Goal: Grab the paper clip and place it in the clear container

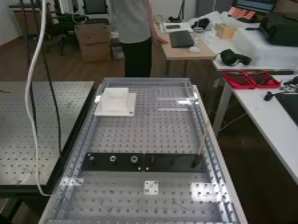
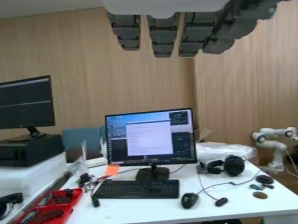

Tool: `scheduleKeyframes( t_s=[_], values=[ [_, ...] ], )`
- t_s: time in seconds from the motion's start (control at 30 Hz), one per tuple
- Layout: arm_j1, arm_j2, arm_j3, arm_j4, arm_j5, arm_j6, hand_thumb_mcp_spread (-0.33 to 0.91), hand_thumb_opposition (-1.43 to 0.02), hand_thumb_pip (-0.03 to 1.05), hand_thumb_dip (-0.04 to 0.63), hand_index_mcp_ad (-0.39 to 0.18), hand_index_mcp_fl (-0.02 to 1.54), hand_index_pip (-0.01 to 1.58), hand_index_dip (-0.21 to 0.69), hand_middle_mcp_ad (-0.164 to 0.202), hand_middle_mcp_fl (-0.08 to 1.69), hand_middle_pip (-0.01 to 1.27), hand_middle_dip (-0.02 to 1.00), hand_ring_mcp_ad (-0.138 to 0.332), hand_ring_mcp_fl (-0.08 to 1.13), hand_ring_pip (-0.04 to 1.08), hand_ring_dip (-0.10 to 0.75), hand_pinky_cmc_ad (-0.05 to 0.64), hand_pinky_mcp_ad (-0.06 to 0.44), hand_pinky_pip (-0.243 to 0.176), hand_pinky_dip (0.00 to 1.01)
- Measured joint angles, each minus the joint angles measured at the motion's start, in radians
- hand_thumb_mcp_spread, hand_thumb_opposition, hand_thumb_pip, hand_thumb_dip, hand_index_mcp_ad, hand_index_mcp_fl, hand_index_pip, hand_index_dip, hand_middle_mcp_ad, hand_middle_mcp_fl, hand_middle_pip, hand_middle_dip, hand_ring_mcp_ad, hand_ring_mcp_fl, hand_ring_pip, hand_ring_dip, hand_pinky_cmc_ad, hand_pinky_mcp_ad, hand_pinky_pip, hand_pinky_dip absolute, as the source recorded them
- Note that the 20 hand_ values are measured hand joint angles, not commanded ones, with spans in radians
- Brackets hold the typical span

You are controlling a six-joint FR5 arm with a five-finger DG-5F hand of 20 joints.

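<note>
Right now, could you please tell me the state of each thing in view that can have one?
Dark grey robot hand, open, fingers straight
Black monitor behind the black keyboard, switched on
Black monitor on the dark box, switched on
Black over-ear headphones, set down, unworn
Red plastic trays, open-topped, holding dark items

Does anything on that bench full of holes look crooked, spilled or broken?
One thing: a thin brown stick slants up by the right end of the black strip in the high view, while the white block sits level. It may be meant that way. I see nothing spilled or broken.
</note>
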Motion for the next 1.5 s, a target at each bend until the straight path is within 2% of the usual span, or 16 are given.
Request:
scheduleKeyframes(
  t_s=[0.07, 0.1, 0.13, 0.23, 0.3, 0.37, 0.43, 0.47, 0.57, 0.77, 0.87, 0.97, 1.27, 1.4, 1.5],
  values=[
    [0.0, 0.0, 0.0, 0.001, -0.001, -0.001, 0.08, -0.17, 0.23, 0.007, -0.054, 0.0, 0.01, 0.016, 0.082, 0.01, 0.02, 0.02, 0.084, 0.0, 0.01, 0.014, 0.082, 0.054, -0.01, 0.06],
    [-0.001, 0.0, -0.001, 0.001, -0.002, -0.001, 0.16, -0.31, 0.32, 0.009, -0.054, 0.0, 0.01, 0.016, 0.082, 0.01, 0.05, 0.03, 0.084, 0.0, 0.02, 0.014, 0.082, 0.086, -0.012, 0.13],
    [-0.001, 0.0, -0.001, 0.002, -0.002, -0.001, 0.18, -0.37, 0.34, 0.009, -0.054, -0.01, 0.01, 0.016, 0.082, 0.0, 0.06, 0.03, 0.084, 0.01, 0.02, 0.017, 0.08, 0.101, -0.012, 0.18],
    [-0.001, 0.0, -0.001, 0.004, -0.002, -0.001, 0.18, -0.51, 0.33, 0.007, -0.054, 0.0, 0.04, 0.035, 0.082, 0.01, 0.09, 0.08, 0.077, 0.01, 0.06, 0.019, 0.154, 0.166, -0.028, 0.3],
    [-0.002, -0.001, -0.001, 0.004, -0.002, -0.003, 0.19, -0.56, 0.33, 0.005, -0.054, 0.0, 0.05, 0.037, 0.082, 0.01, 0.1, 0.08, 0.089, 0.0, 0.07, 0.021, 0.199, 0.215, -0.024, 0.35],
    [-0.002, -0.002, 0.0, 0.004, -0.002, -0.003, 0.18, -0.59, 0.38, 0.007, -0.054, 0.0, 0.06, 0.049, 0.082, -0.01, 0.11, 0.1, 0.119, 0.0, 0.07, 0.026, 0.25, 0.248, -0.044, 0.39],
    [-0.003, -0.003, 0.0, 0.005, -0.004, -0.002, 0.19, -0.61, 0.38, 0.003, -0.045, 0.0, 0.05, 0.047, 0.079, -0.01, 0.11, 0.11, 0.126, 0.0, 0.08, 0.035, 0.265, 0.265, -0.059, 0.43],
    [-0.004, -0.003, 0.001, 0.006, -0.004, -0.001, 0.18, -0.62, 0.38, 0.003, -0.037, 0.0, 0.06, 0.058, 0.082, -0.01, 0.12, 0.11, 0.136, 0.0, 0.07, 0.042, 0.278, 0.26, -0.075, 0.45],
    [-0.005, -0.005, 0.002, 0.006, -0.004, 0.002, 0.18, -0.64, 0.38, 0.003, -0.042, 0.0, 0.06, 0.061, 0.084, 0.0, 0.12, 0.12, 0.138, 0.0, 0.09, 0.042, 0.295, 0.279, -0.079, 0.46],
    [-0.009, -0.009, -0.001, 0.011, -0.004, 0.01, 0.19, -0.65, 0.39, 0.003, -0.024, 0.0, 0.07, 0.065, 0.094, -0.01, 0.12, 0.13, 0.152, 0.0, 0.09, 0.042, 0.335, 0.278, -0.091, 0.49],
    [-0.009, -0.009, -0.01, 0.023, 0.002, 0.002, 0.18, -0.65, 0.39, 0.005, -0.024, 0.0, 0.06, 0.065, 0.094, -0.01, 0.12, 0.13, 0.152, 0.0, 0.09, 0.042, 0.332, 0.29, -0.089, 0.5],
    [-0.012, -0.007, -0.034, 0.056, 0.01, -0.007, 0.19, -0.66, 0.39, 0.0, -0.026, 0.0, 0.07, 0.065, 0.098, -0.01, 0.13, 0.13, 0.157, 0.0, 0.09, 0.049, 0.328, 0.295, -0.089, 0.5],
    [-0.035, -0.007, -0.107, 0.135, 0.036, 0.042, 0.18, -0.66, 0.4, 0.016, -0.026, 0.0, 0.07, 0.065, 0.099, -0.01, 0.13, 0.14, 0.159, 0.0, 0.09, 0.049, 0.328, 0.295, -0.089, 0.5],
    [-0.047, -0.011, -0.146, 0.171, 0.059, 0.052, 0.2, -0.68, 0.45, 0.019, -0.026, 0.0, 0.07, 0.063, 0.099, -0.01, 0.13, 0.14, 0.159, 0.0, 0.09, 0.049, 0.328, 0.293, -0.093, 0.5],
    [-0.057, -0.019, -0.166, 0.19, 0.073, 0.058, 0.2, -0.68, 0.45, 0.033, -0.024, 0.01, 0.07, 0.033, 0.103, -0.01, 0.13, 0.14, 0.159, 0.0, 0.09, 0.049, 0.337, 0.293, -0.096, 0.5]
  ],
)
